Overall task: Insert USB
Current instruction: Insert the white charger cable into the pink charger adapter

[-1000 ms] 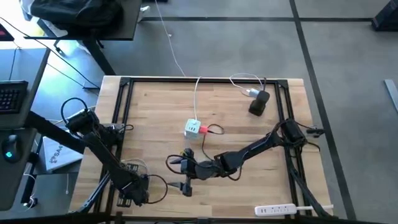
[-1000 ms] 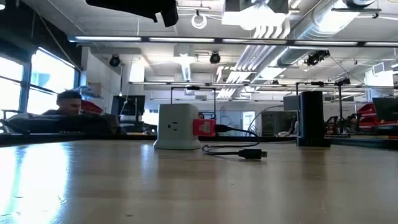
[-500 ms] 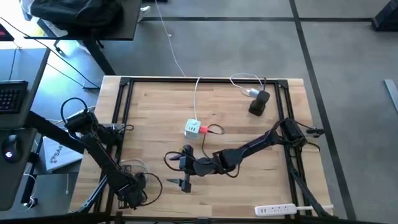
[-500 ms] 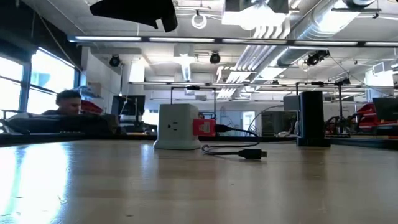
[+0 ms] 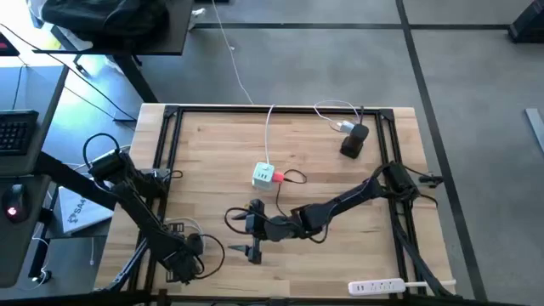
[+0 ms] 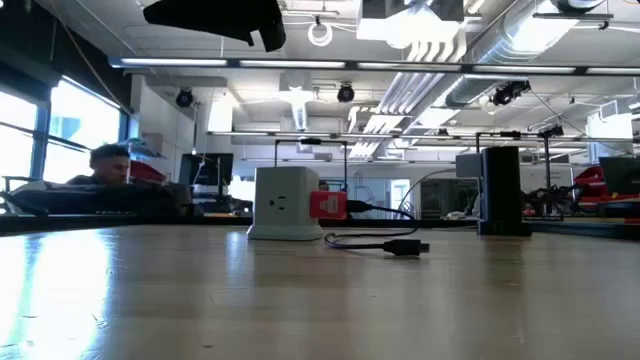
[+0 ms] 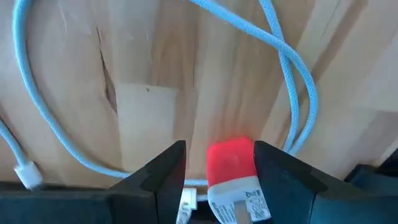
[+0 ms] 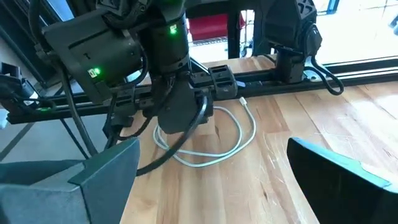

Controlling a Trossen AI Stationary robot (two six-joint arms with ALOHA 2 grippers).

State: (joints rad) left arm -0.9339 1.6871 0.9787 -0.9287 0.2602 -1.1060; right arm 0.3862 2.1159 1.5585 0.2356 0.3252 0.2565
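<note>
The USB's red plug (image 5: 277, 177) (image 6: 328, 205) sticks against the right side of the white charger cube (image 5: 263, 175) (image 6: 285, 203). Its thin black cable (image 6: 365, 240) runs along the table to a black end (image 6: 405, 247) lying flat. My right gripper (image 5: 248, 229) (image 8: 211, 180) hovers open near the table's middle, nearer than the cube, pointing at the left arm, with nothing between its fingers. My left gripper (image 5: 183, 257) (image 7: 217, 168) points down over a coiled white cable (image 7: 292, 81) (image 8: 211, 146) at the near left. A red-and-white thing (image 7: 231, 168) shows between its fingers. My left gripper has a red-and-white thing (image 7: 231, 163) between its two fingers, seen from above. A gap shows on one side of it, and I cannot tell whether the fingers touch it.
A black cylinder (image 5: 353, 142) (image 6: 500, 190) stands at the far right beside a white-cabled plug (image 5: 342, 126). A white cable (image 5: 269, 136) runs from the cube to the far edge. A white power strip (image 5: 376, 287) lies at the near right edge. A person sits beyond the table (image 6: 115, 165).
</note>
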